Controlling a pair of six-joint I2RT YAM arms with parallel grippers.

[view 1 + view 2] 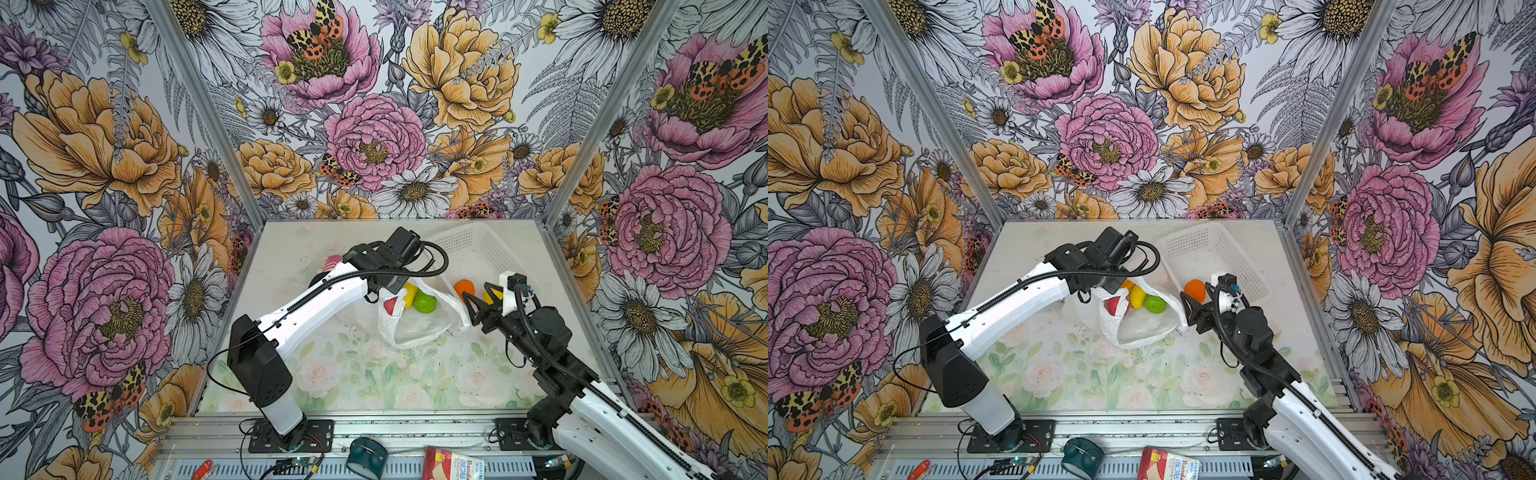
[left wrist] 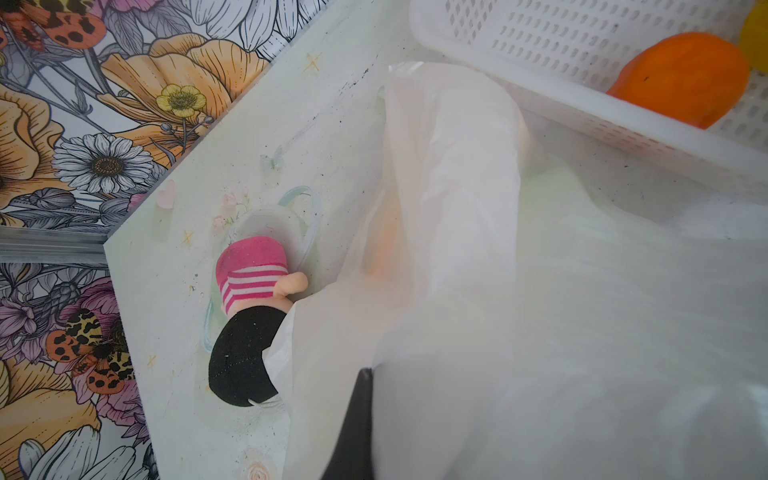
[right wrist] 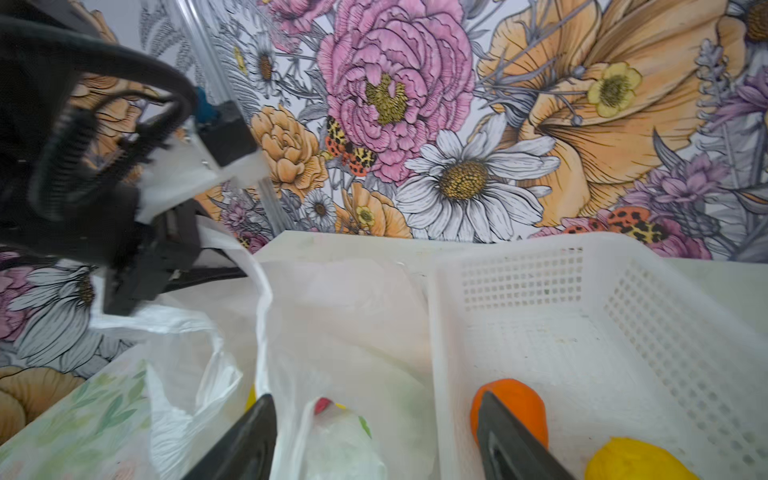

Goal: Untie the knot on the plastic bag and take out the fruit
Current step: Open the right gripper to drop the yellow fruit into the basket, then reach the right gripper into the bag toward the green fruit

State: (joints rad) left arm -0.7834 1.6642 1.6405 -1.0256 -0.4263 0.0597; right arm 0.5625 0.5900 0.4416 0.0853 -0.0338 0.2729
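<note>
One readable item, in both top views: a red-and-white packet point(image 1: 455, 463), just right of the dark teal round object point(image 1: 366, 457). It reads "Banda", cut off by the frame edge. Small blue print beside it starts "HYPA"; the rest is too small.

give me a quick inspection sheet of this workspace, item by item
surface: table with a pale flower print, dark specks near the bag.
job's things: bag lies open mid-table, untied; green fruit, yellow fruit and red fruit inside it; orange fruit and second yellow fruit in the basket.
clutter: pink-striped doll beside the bag; red box in front of the rail.
hands: left hand shut on the bag; right hand open, empty, over the basket's edge next to the bag.
cables: black hose loops off the left wrist.
surroundings: flowered walls on three sides.
</note>
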